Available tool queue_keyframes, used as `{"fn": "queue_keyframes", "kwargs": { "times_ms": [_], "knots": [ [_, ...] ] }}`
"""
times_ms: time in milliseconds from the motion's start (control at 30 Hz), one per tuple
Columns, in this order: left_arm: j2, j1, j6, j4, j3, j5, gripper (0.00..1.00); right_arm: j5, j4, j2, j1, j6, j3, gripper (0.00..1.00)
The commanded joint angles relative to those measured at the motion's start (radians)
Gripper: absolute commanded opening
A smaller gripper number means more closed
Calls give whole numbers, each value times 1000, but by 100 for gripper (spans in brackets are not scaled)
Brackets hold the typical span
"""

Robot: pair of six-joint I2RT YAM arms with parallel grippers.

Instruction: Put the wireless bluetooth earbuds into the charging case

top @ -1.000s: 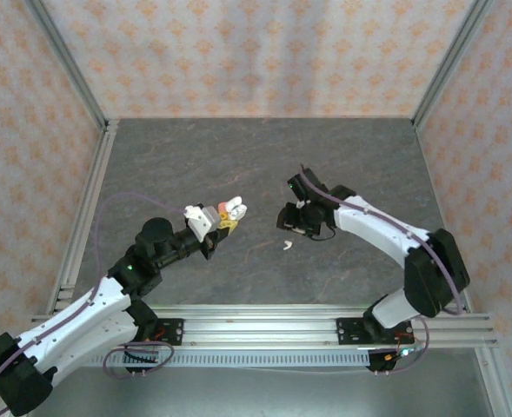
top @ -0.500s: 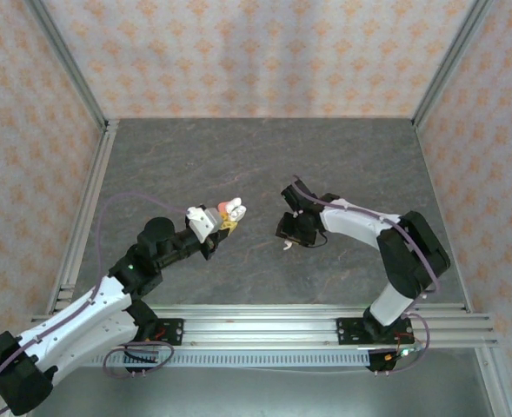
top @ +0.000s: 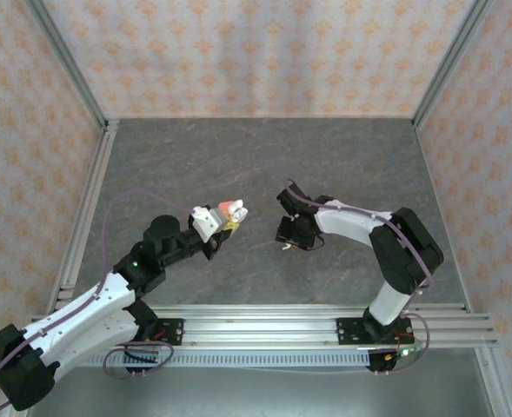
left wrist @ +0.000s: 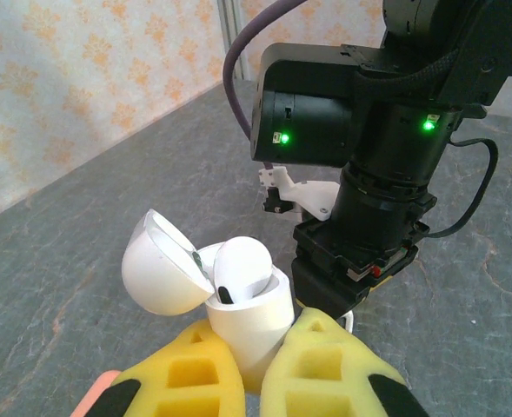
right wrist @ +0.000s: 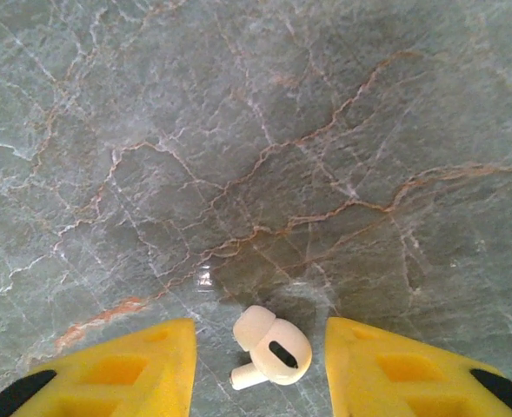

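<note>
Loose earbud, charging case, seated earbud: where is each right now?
loose earbud [right wrist: 270,345], right wrist view, on its rounded head.
charging case [left wrist: 249,318], left wrist view, on its body's front wall.
seated earbud [left wrist: 243,263], left wrist view, on its domed top.

case [left wrist: 242,320]: in left hand [left wrist: 259,354] | earbud 1 [left wrist: 242,265]: in case | earbud 2 [right wrist: 271,347]: on table [right wrist: 325,130]

Checked for markings: I read no text, label, brand or number on the charging case [left wrist: 249,320], the earbud [right wrist: 273,349] or the table [right wrist: 325,130] (two green lamps [left wrist: 282,137] on the other arm, no characters).
</note>
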Motion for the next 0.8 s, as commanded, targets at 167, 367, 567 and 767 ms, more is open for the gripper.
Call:
{"fn": "queue_keyframes", "kwargs": {
  "times_ms": [167,367,567,767],
  "knots": [
    [-28,1,17,-8,18,11,0,28,-27,44,10,-20,47,37],
    [-31,1,22,-9,15,8,0,29,-42,64,23,-31,60,34],
    [-36,1,25,-15,15,5,0,38,-68,78,37,-61,81,26],
    [-45,1,24,-19,11,2,0,54,-116,66,50,-133,125,21]
  ]
}}
